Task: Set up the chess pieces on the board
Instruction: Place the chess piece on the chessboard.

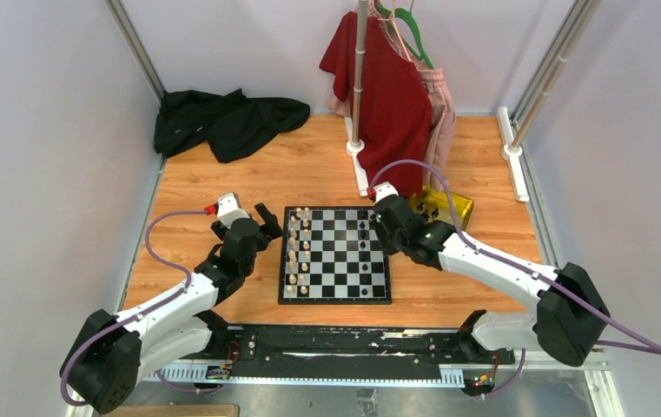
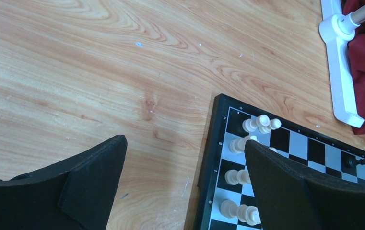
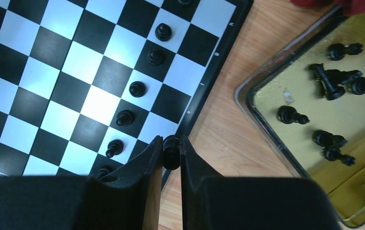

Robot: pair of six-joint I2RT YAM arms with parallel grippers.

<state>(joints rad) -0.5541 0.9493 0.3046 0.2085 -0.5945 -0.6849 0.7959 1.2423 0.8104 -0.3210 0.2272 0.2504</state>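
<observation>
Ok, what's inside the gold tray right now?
Loose black chess pieces, at least six, mostly lying on their sides in the gold tray. No white ones show. Its far corner runs out of frame near the red shirt, so more may be hidden.

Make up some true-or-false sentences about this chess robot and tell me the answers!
1. The right hand pinches a black chess piece. True.
2. The left hand holds a white piece. False: it is open and empty, over bare wood beside the board.
3. Every black piece is on the board. False: several black pieces lie in the gold tray.
4. The white pieces stand along the board's left side. True.
</observation>
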